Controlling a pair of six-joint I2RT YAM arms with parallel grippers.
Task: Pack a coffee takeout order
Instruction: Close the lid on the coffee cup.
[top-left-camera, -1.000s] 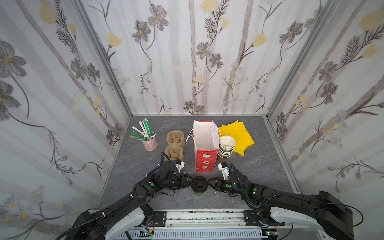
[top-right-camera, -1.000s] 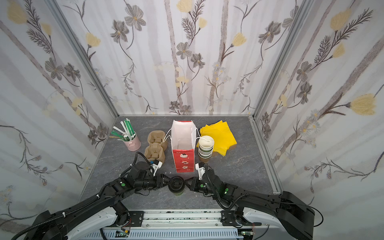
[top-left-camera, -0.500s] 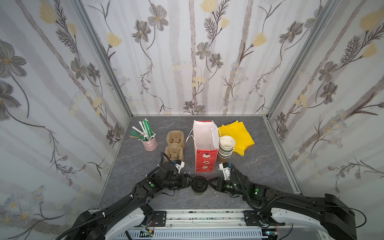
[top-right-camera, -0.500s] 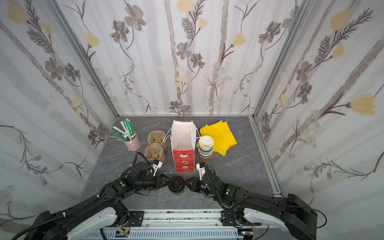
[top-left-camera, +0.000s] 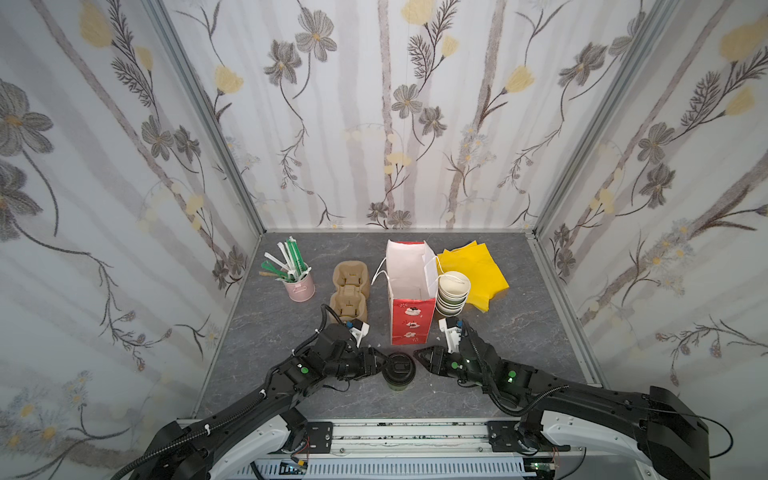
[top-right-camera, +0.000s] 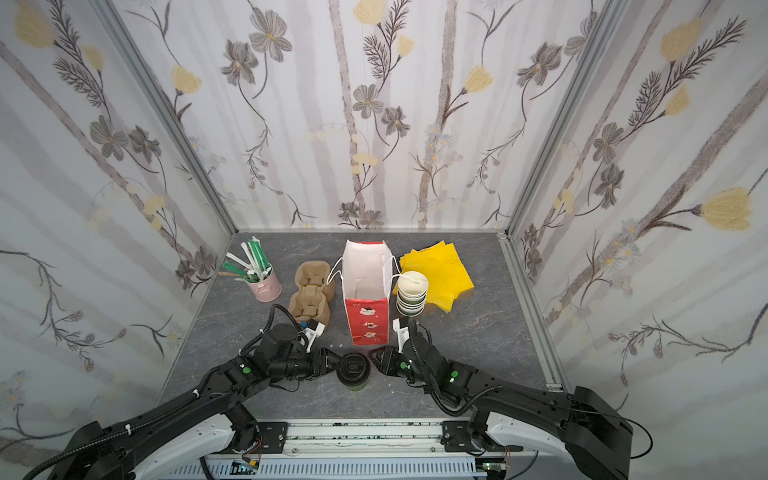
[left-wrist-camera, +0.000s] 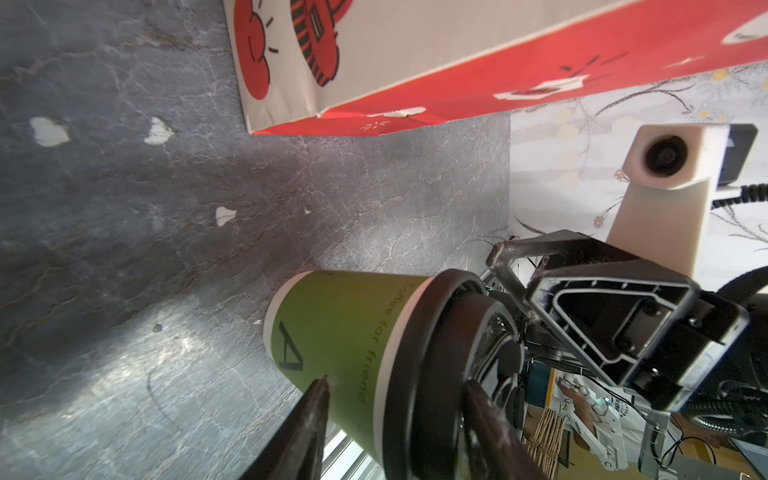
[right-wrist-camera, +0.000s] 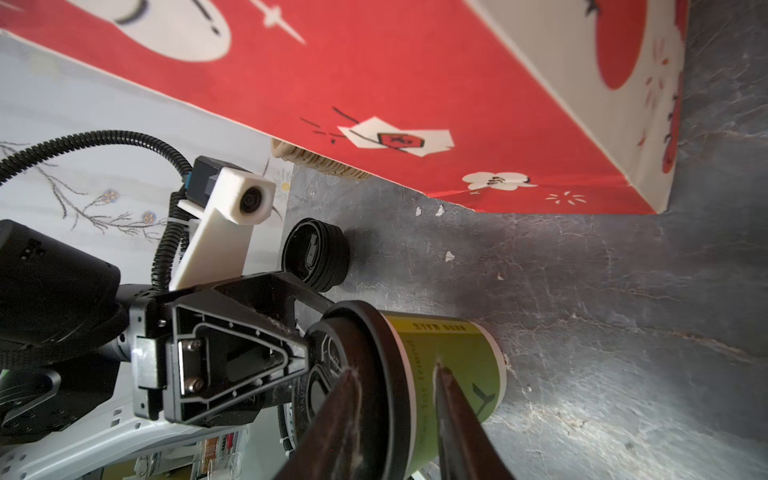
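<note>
Noting right gripper (right-wrist-camera: 394, 368) fingers now spread wider than a second ago beside the lid (right-wrist-camera: 374, 332) of the cup (top-left-camera: 397, 374), upright at lower centre below the bag (top-left-camera: 409, 332); left gripper (left-wrist-camera: 397, 381) fingers straddle the lid rim, grip unclear, so capping looks finished.

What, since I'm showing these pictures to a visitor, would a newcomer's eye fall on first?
The black-lidded green cup at front centre draws the eye first, with the left gripper's fingers apart astride its lid rim and the right gripper open just beside it, not touching. Right behind the cup stands the open red bag, white inside, and bright yellow napkins lie at the back right.
</note>
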